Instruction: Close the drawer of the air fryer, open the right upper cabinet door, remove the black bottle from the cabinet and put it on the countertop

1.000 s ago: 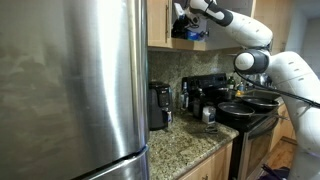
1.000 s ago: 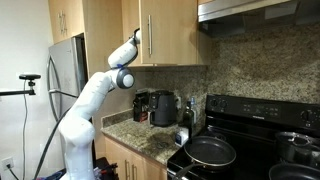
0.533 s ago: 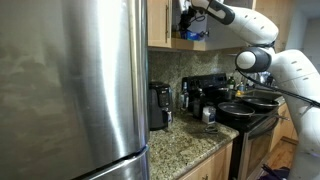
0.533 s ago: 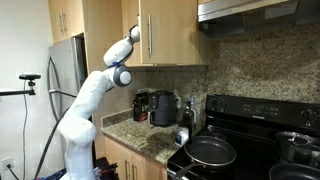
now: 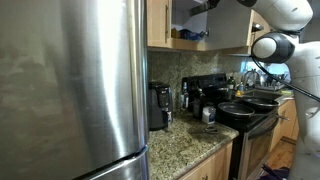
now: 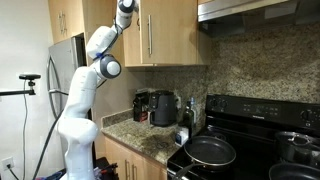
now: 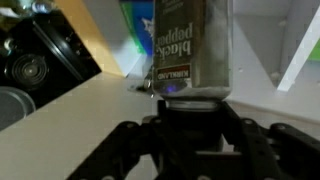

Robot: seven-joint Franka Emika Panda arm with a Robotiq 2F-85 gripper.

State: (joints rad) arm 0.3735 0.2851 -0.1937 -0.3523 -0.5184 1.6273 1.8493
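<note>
Arm (image 6: 97,45) has swung upward, black bottle (image 7: 190,45) in its grip
The gripper (image 7: 190,125), partly closed, clamps the black bottle, now out of the cabinet (image 5: 185,15); lowering it to the surface (image 5: 185,148) remains.

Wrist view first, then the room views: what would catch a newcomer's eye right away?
In the wrist view the black bottle fills the middle, clasped between the fingers of the claw over the pale shelf of the cabinet. In an exterior view the steel fridge covers the left half. In the opposite one, the white arm stretches straight up to that cabinet.
</note>
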